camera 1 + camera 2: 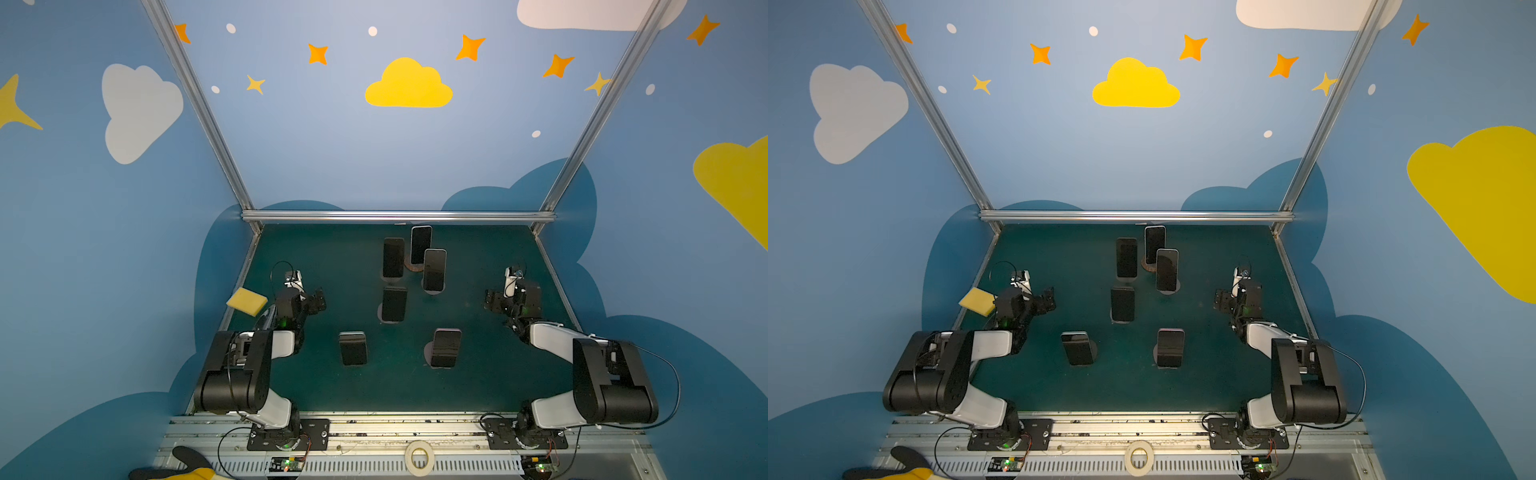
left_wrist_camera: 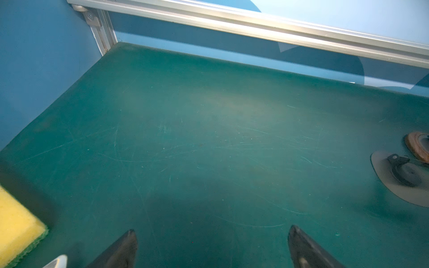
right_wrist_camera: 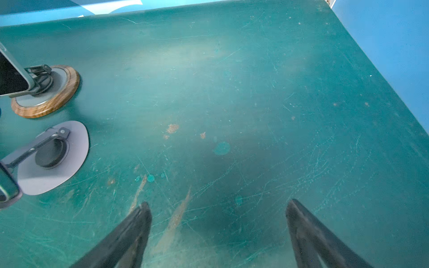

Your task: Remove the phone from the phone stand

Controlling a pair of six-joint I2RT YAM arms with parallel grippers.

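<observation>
Several dark phones stand upright on stands in the middle of the green mat point(image 1: 490, 374) in both top views, among them a near-left phone point(image 1: 353, 348) and a near-right phone point(image 1: 446, 347). The rearmost phone point(image 1: 421, 245) leans on a wood-rimmed stand point(image 3: 46, 92); a grey disc stand point(image 3: 53, 157) sits beside it. My left gripper point(image 1: 318, 299) hovers open at the mat's left side, well apart from the phones. My right gripper point(image 1: 492, 301) hovers open at the right side. Both wrist views show bare mat between the fingertips of the left gripper point(image 2: 212, 229) and the right gripper point(image 3: 217, 204).
A yellow sponge point(image 1: 247, 301) rests at the mat's left edge by my left arm. Aluminium frame rails point(image 1: 399, 216) border the mat at the back and sides. A tape roll point(image 1: 419, 457) and a yellow glove point(image 1: 183, 471) lie on the front rail.
</observation>
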